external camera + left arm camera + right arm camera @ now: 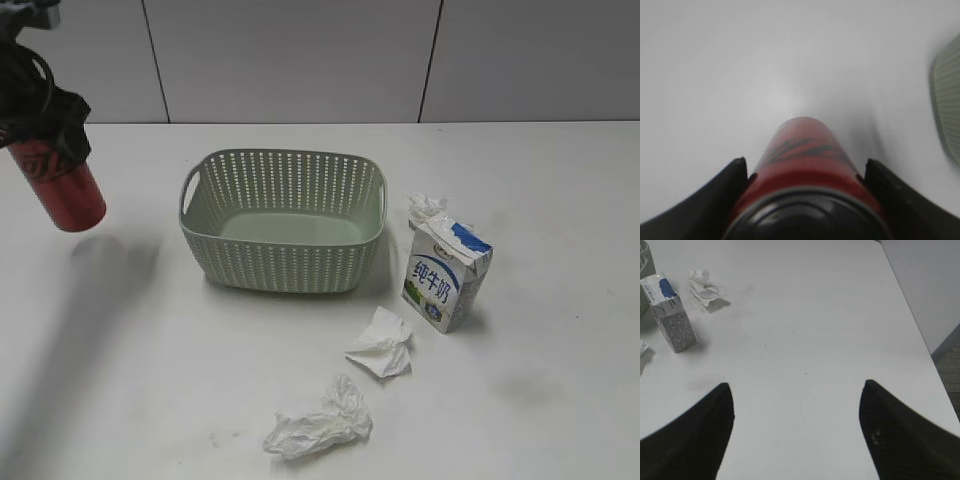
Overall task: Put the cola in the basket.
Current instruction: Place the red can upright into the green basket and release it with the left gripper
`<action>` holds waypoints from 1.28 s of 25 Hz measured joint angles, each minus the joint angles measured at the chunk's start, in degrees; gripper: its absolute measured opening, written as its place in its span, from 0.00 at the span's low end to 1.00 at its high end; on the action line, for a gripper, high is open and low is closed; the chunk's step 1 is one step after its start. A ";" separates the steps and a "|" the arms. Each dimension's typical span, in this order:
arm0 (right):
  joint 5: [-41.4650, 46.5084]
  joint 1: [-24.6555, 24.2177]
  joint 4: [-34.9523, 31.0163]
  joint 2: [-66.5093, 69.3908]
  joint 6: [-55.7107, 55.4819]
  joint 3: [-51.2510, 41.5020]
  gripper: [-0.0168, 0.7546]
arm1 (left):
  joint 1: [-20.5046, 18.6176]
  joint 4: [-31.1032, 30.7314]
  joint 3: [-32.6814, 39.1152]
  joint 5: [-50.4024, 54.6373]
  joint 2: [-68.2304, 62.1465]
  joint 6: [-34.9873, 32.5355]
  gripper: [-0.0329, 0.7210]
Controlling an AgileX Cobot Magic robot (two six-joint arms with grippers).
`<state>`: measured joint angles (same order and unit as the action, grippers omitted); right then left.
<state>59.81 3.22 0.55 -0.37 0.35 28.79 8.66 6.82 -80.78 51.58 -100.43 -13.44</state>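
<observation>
My left gripper (pixel 35 140) is shut on the red cola can (pixel 62 188) and holds it tilted in the air above the table, left of the basket. In the left wrist view the can (pixel 802 160) sits between the two black fingers (pixel 805 172). The pale green basket (pixel 283 268) stands empty mid-table; its edge shows at the right of the left wrist view (pixel 947 100). My right gripper (pixel 796 390) is open and empty above bare table; it does not show in the exterior view.
A white-and-blue milk carton (pixel 445 275) stands right of the basket, also in the right wrist view (pixel 671 315). Crumpled tissues lie behind the carton (pixel 428 207), in front of the basket (pixel 382 343) and near the front edge (pixel 318 422). The table's right edge (pixel 920 335) shows.
</observation>
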 joint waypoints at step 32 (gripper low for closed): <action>0.00 0.00 0.00 0.00 0.00 0.00 0.79 | 29.16 0.26 -31.48 10.71 -23.39 -1.54 0.74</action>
<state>59.81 3.22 0.55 -0.37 0.35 28.79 37.82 7.08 -112.26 62.29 -123.82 -14.98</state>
